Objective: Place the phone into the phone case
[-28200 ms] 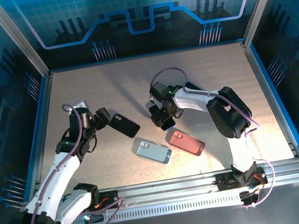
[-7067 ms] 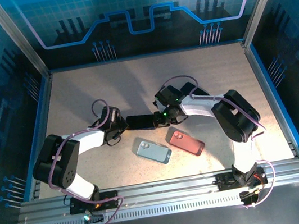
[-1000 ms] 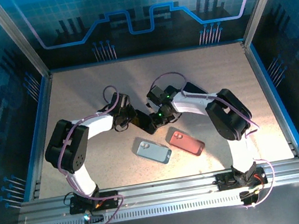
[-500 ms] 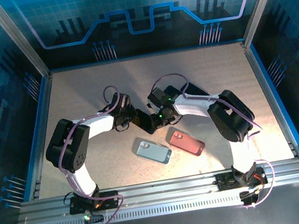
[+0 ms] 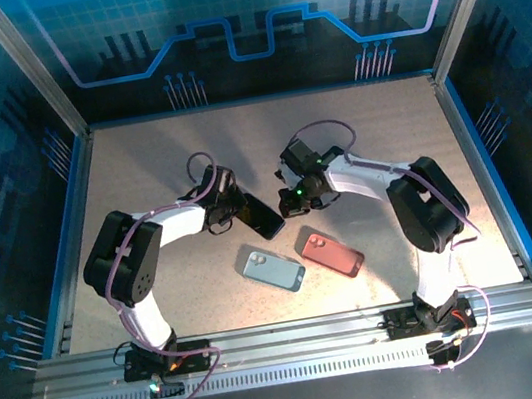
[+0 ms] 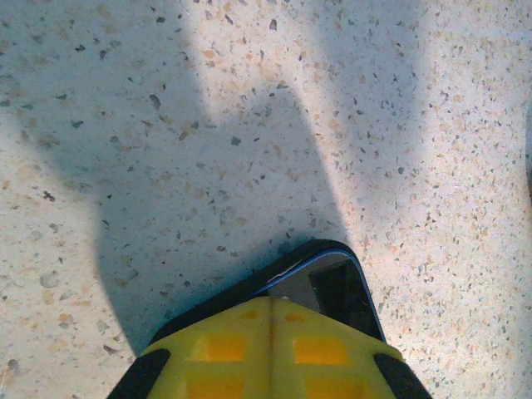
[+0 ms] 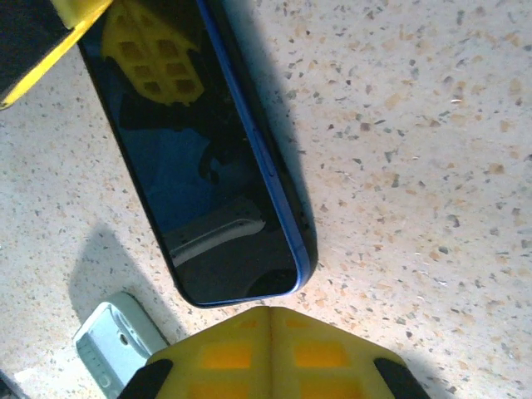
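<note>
Nearest the table's (image 5: 355,125) near edge we see a blue case (image 5: 273,268) and red case (image 5: 331,254) side by side, beyond them the phone (image 5: 267,217) flat mid-table, left gripper (image 5: 235,211) fingers together, resting on one end, right gripper (image 5: 292,205) fingers together just beside the other.

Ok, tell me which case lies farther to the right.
The red case, the warm-coloured one; the pale blue case sits to its left.

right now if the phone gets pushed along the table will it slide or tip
Probably slides rather than tips: the phone seems to lie flat on or partly in a black case. Its glossy screen shows reflections, so likely slick on top. Looks like a rigid slab, unlikely to bend.
</note>
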Controlling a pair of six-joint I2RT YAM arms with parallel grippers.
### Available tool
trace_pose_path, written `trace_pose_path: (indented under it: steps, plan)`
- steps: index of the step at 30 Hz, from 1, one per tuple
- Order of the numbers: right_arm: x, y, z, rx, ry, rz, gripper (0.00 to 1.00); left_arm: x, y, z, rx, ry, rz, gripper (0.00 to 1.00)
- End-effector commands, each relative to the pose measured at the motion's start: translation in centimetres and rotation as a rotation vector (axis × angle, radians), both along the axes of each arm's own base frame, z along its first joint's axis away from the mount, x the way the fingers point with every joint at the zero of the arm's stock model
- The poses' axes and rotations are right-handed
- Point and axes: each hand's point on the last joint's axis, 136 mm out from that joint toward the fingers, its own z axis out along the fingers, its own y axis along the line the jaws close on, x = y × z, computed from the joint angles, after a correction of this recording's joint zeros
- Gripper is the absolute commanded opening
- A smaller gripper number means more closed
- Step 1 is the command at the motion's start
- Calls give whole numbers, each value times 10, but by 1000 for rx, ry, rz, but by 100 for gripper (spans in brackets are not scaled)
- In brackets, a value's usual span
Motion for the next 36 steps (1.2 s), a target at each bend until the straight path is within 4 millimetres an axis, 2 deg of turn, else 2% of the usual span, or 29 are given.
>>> trace_pose_path:
  steps: [1,12,19,23,28,36]
  plan:
    - [-2,7,-1,25,37,22,0,-21,-4,-30,29,104,-28,0]
    - [2,8,-27,-3,68,16,0,-22,-5,-37,26,120,-25,0]
    - [-5,4,-51,-52,95,30,0,-24,-5,-38,28,127,-25,0]
    - [-16,1,-68,-126,109,70,0,-26,-5,-40,28,131,-27,0]
    - [-40,-5,-94,-229,142,131,0,-29,-3,-43,33,139,-27,0]
    - [-73,-12,-129,-288,230,156,0,-36,-1,-50,39,157,-29,0]
